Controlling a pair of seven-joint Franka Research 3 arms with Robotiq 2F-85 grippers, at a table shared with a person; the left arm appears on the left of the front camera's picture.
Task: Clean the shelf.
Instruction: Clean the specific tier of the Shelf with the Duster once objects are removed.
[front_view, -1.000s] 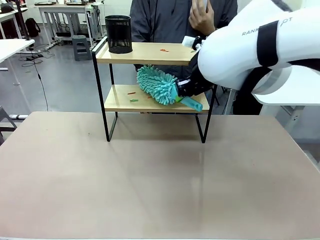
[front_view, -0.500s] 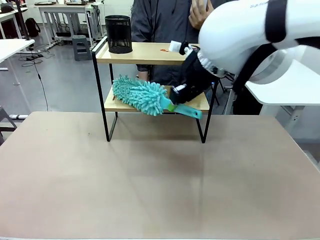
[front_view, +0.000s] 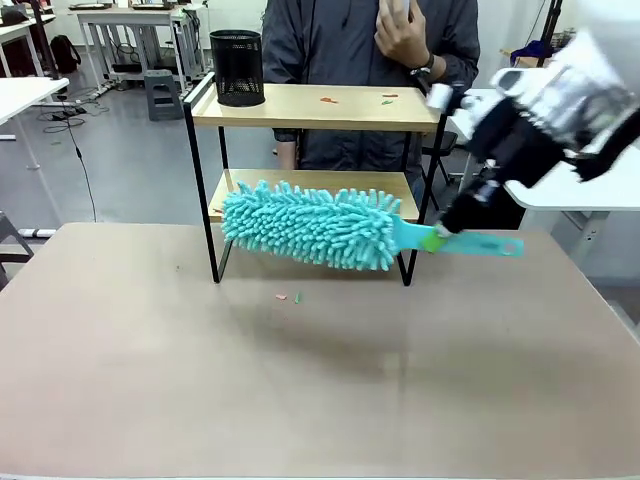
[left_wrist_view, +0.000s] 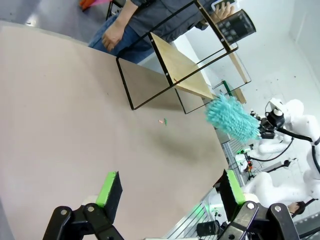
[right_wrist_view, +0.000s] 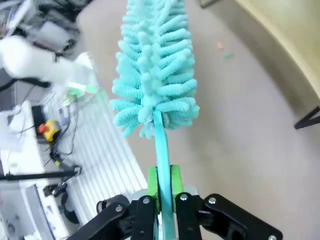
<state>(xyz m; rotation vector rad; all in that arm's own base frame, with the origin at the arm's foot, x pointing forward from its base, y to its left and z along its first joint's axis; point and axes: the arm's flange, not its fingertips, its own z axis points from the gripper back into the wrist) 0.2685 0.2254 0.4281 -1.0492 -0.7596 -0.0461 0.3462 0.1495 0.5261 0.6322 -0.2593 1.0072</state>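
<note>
- The right pincer (front_view: 441, 233) is pressed together on the flat handle of a turquoise fluffy duster (front_view: 310, 225). In the right wrist view, its green pads (right_wrist_view: 152, 186) squeeze the handle from both sides.
- The duster reaches out sideways from this pincer toward the robot's left. Its shaggy head hangs in the air above the table (front_view: 300, 390), and the handle's tail sticks out on the pincer's other side.
- The shelf (front_view: 300, 108) stands on the table just to the left of the right pincer and a little beyond it. The duster's head crosses in front of its lower board and front legs.
- Small scraps (front_view: 289, 297) lie on the table below the duster's head, left of and slightly farther than the pincer.
- On the shelf's top board, above and left of the pincer, sit a black mesh cup (front_view: 237, 67) and a few coloured bits (front_view: 328, 99).
- A person (front_view: 335, 45) stands behind the shelf, one hand (front_view: 405, 35) raised.
- The left pincer (left_wrist_view: 169, 189) hovers spread wide, with nothing between its fingers, and the shelf is well ahead of it.
</note>
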